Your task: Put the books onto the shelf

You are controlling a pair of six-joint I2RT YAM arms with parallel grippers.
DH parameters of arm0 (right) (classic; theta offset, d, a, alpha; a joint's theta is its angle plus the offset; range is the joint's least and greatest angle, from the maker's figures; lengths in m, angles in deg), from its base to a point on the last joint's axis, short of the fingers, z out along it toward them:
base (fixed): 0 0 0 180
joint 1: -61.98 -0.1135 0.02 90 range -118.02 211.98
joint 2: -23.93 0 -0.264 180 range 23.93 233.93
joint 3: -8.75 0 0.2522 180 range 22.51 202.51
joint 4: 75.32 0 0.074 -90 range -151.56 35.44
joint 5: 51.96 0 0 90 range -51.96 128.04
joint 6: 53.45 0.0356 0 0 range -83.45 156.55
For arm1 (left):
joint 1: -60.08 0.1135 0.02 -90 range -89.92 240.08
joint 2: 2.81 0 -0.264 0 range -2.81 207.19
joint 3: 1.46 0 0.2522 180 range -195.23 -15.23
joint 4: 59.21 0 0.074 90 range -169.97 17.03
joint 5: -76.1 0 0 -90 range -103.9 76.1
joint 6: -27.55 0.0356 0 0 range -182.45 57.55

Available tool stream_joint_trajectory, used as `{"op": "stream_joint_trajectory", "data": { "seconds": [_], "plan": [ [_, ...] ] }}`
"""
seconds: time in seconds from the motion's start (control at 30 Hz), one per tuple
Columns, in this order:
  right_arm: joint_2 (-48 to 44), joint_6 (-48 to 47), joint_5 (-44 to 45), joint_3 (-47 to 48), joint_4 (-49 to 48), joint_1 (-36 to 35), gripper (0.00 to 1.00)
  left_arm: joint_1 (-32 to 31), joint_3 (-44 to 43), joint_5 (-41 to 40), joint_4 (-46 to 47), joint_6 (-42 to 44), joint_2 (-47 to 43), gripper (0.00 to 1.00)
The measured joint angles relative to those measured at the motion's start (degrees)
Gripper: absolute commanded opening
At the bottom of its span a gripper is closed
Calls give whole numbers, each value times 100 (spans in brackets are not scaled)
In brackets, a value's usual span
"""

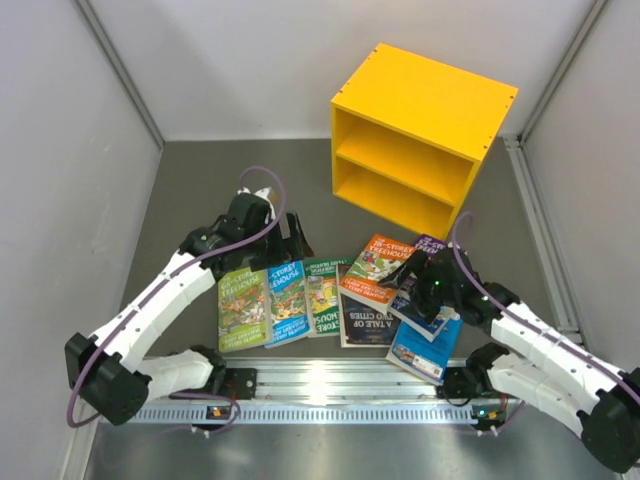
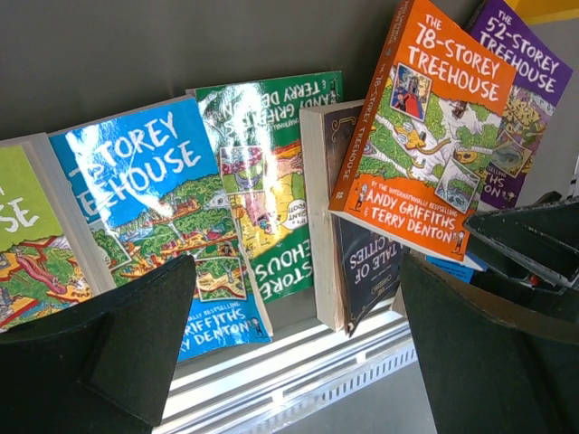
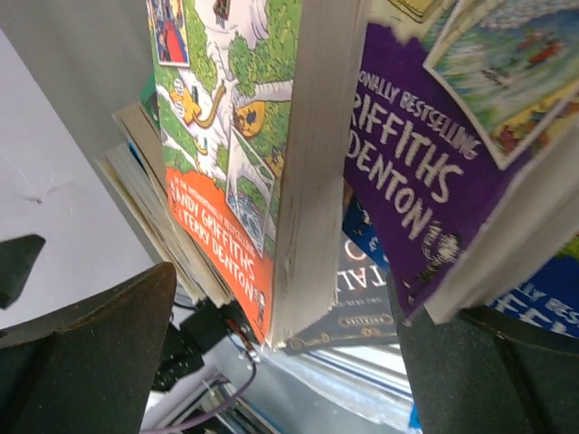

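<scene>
Both grippers, left (image 1: pixel 292 232) and right (image 1: pixel 408 268), gape empty over the books (image 1: pixel 300 300), ready to pick for the shelf (image 1: pixel 415 135).

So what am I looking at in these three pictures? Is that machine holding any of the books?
Two robot arms bolted to a table. The overhead picture shows both: the left gripper and the right gripper, each a two-finger claw. The other two pictures come from cameras on the wrists, so the dark shapes at the bottom are the claws' own fingers. Paperback books lie spread on the table, an orange one on top. Behind stands a yellow shelf, with no books in it yet. Both claws are open, holding nothing.
</scene>
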Motion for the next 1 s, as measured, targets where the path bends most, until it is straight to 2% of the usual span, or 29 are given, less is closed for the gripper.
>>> {"op": "stream_joint_trajectory", "data": {
  "seconds": [0.27,0.47,0.57,0.63,0.67,0.7,0.8,0.9,1.0],
  "plan": [
    [426,577,887,-11,-636,-533,92,0,57,39,-55,297,-127,99],
    [577,852,1414,-94,-896,-850,62,0,57,81,-203,520,-127,99],
    [658,968,1617,-195,-992,-1027,37,0,59,125,-227,590,-127,99],
    [706,1023,1738,-212,-1056,-1123,25,0,68,153,-232,634,-127,99],
    [708,1040,1799,-212,-1080,-1158,15,0,81,166,-232,654,-127,99],
    [708,1045,1853,-210,-1113,-1187,10,0,94,170,-236,673,-127,99],
    [693,1019,1954,-199,-1110,-1252,2,0,170,197,-234,695,-131,99],
    [599,938,2107,-120,-960,-1368,2,0,267,240,-232,697,-133,99],
    [551,710,2271,345,-420,-1613,0,0,339,275,-232,693,-157,99]
  ]
}}
